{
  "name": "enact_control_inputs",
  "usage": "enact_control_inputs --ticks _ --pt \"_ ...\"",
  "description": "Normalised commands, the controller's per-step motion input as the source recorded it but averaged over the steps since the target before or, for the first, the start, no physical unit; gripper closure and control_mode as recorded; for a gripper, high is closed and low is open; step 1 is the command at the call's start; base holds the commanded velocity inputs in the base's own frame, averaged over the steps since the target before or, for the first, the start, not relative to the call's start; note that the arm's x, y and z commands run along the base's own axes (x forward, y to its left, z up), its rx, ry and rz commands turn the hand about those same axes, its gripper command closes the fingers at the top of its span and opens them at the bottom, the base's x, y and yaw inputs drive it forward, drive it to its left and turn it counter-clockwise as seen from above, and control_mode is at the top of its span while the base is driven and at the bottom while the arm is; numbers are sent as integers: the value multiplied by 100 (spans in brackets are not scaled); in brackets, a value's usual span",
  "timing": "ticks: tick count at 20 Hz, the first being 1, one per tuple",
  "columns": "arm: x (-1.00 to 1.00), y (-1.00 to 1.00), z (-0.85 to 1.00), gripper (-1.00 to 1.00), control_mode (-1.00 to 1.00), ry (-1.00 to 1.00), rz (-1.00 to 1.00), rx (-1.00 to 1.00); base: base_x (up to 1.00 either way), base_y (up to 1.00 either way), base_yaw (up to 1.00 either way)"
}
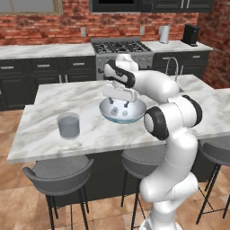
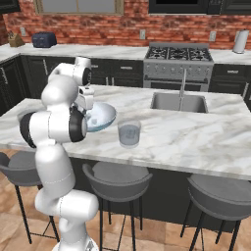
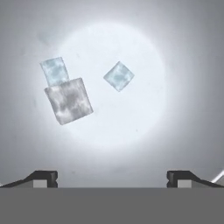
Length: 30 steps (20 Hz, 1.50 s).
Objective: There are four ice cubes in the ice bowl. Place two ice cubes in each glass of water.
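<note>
Jaws (image 3: 112, 179) wide above cubes (image 3: 118, 75) in bowl (image 1: 134, 117).

- The ice bowl (image 1: 134, 117) looks glossy and smooth, pale blue-grey, with a bright sheen inside (image 3: 183, 65).
- The ice cubes (image 3: 119, 75) are translucent and mottled (one looks greyer and cloudier).
- The glass of water (image 1: 68, 125) is clear and smooth.
- The island counter (image 1: 40, 134) is polished veined marble.
- The back wall (image 1: 72, 20) is rough red brick.
- The stools (image 1: 58, 173) have matt grey seats.
- The sink (image 2: 177, 103) looks like brushed metal.
</note>
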Motion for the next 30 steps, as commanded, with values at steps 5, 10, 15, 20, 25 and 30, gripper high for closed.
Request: enact_control_inputs --ticks 5,10,15,20,25,30 --pt "-4 0 -12 -100 -100 1 -2 0 0 0 0" --pt "-5 -1 -22 -100 -100 0 0 0 0 0 0" --pt "0 0 -15 -100 -100 0 0 0 0 0 0" --pt "0 0 -8 -100 -100 0 0 0 0 0 0" --pt "0 0 -15 -100 -100 0 0 0 0 0 0" --pt "0 0 -17 -100 -100 0 0 0 0 0 0"
